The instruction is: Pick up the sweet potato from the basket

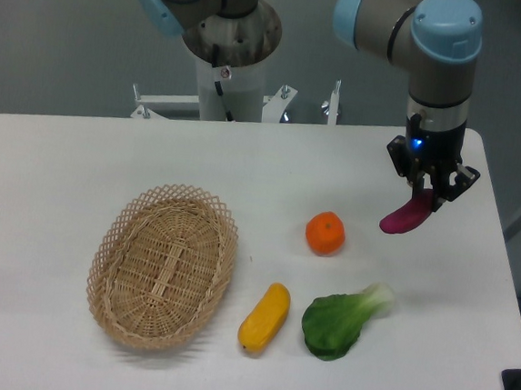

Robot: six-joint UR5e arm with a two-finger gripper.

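Camera | fingers point(430, 186) grip sweet potato point(406, 215) | orange point(326, 233), greens point(341, 322) nearby

A slim purple-magenta sweet potato point(406, 216) with tapered ends and smooth skin hangs tilted above the white table's right side, its upper end pinched between the gripper's point(431, 197) two dark fingers and its lower end pointing down and to the left. The basket point(162, 265), an oval, shallow, tan wicker piece with an open lattice rim, sits flat on the left part of the table, well apart from the sweet potato, with nothing visible inside it.
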